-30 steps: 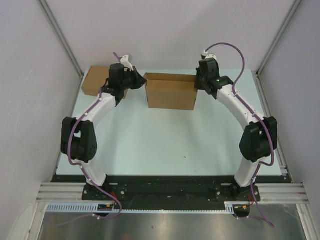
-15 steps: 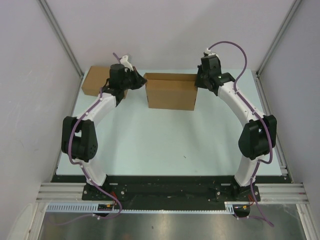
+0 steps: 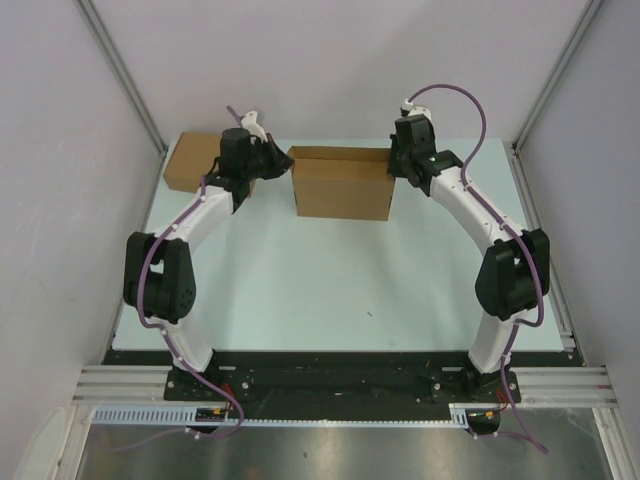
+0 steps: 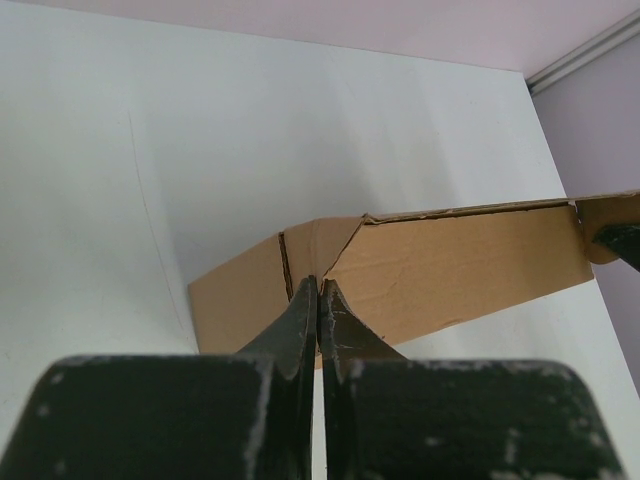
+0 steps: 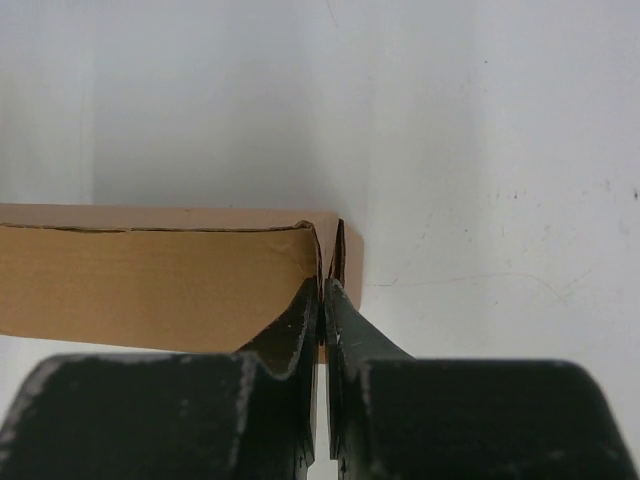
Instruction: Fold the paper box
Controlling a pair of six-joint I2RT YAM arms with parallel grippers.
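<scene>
Pale worktop (image 3: 330,270), white walls (image 3: 330,60), paper box (image 3: 343,188) at the far edge's middle, left gripper (image 4: 318,290) closed at its left end, right gripper (image 5: 322,288) closed at its right end, second box (image 3: 188,165) in the far left corner

White curved links and bulky black joints form the left arm (image 3: 195,225) and right arm (image 3: 465,200); purple cables (image 3: 452,90) trail along both. The left pincer (image 4: 318,287) and right pincer (image 5: 322,288) are scuffed black.
</scene>
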